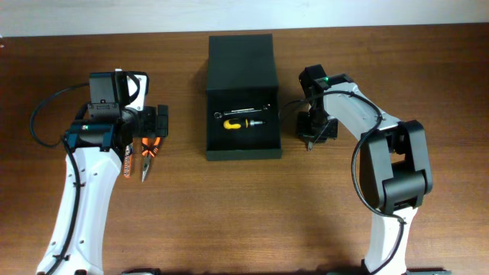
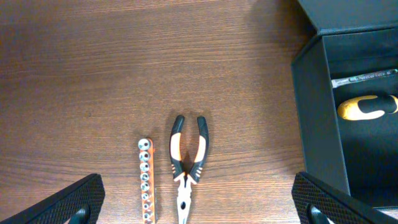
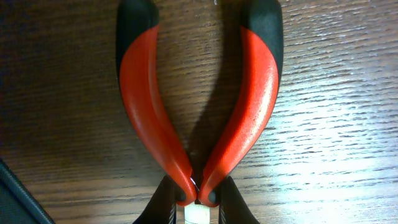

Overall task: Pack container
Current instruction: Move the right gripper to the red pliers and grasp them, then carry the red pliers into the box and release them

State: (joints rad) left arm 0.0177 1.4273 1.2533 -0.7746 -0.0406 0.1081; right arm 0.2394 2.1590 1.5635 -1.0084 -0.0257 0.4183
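The dark container (image 1: 212,145) stands open at the table's middle, its flap lid (image 1: 241,57) folded back. Inside lie a silver wrench (image 1: 244,112) and a yellow-handled tool (image 1: 235,122). My right gripper (image 1: 312,131) is just right of the container, shut on red-handled pliers (image 3: 146,99) near their pivot; the handles point away from the jaws (image 3: 198,202). My left gripper (image 1: 151,122) is open and empty, left of the container. In the left wrist view it (image 2: 198,202) hovers over orange-and-black pliers (image 2: 188,162) and a socket rail (image 2: 147,180). The container wall (image 2: 314,118) shows at the right.
The orange pliers (image 1: 147,162) and socket rail (image 1: 127,160) lie side by side on the wooden table (image 1: 229,221), left of the container. The yellow handle (image 2: 367,107) shows inside the box. Black cables loop by both arms.
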